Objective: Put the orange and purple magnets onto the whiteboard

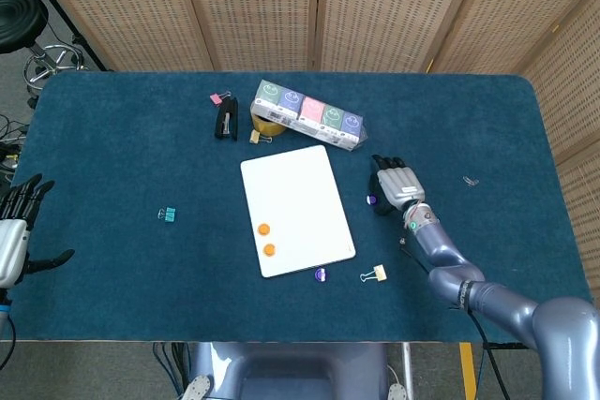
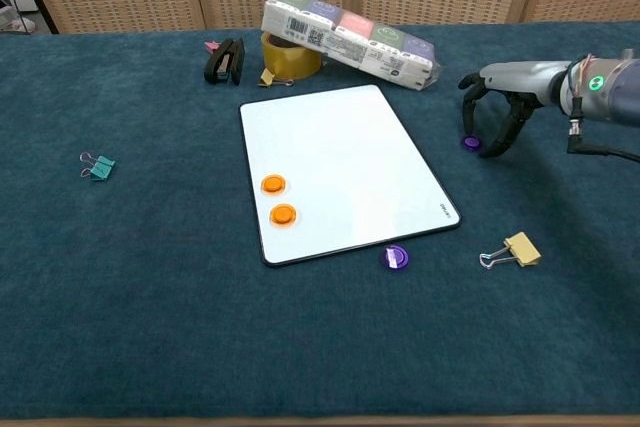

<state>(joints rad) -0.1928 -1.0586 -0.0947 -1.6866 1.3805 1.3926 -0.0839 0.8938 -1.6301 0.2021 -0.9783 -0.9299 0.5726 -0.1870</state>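
Observation:
The whiteboard (image 1: 309, 178) (image 2: 350, 142) lies flat at mid-table with two orange magnets (image 1: 263, 229) (image 2: 273, 184) on its near left part. One purple magnet (image 1: 321, 274) (image 2: 396, 257) lies on the cloth just off the board's near edge. A second purple magnet (image 1: 371, 200) (image 2: 471, 143) lies right of the board. My right hand (image 1: 395, 182) (image 2: 500, 105) arches over it, thumb and fingers apart on either side, tips down at the cloth; the magnet still lies flat. My left hand (image 1: 14, 231) hangs with its fingers spread at the table's left edge, holding nothing.
Behind the board stand a multi-pack of boxes (image 2: 348, 39), a tape roll (image 2: 288, 57) and a black stapler (image 2: 224, 60). A yellow binder clip (image 2: 515, 248) lies near the right hand's forearm. A teal clip (image 2: 98, 165) lies far left.

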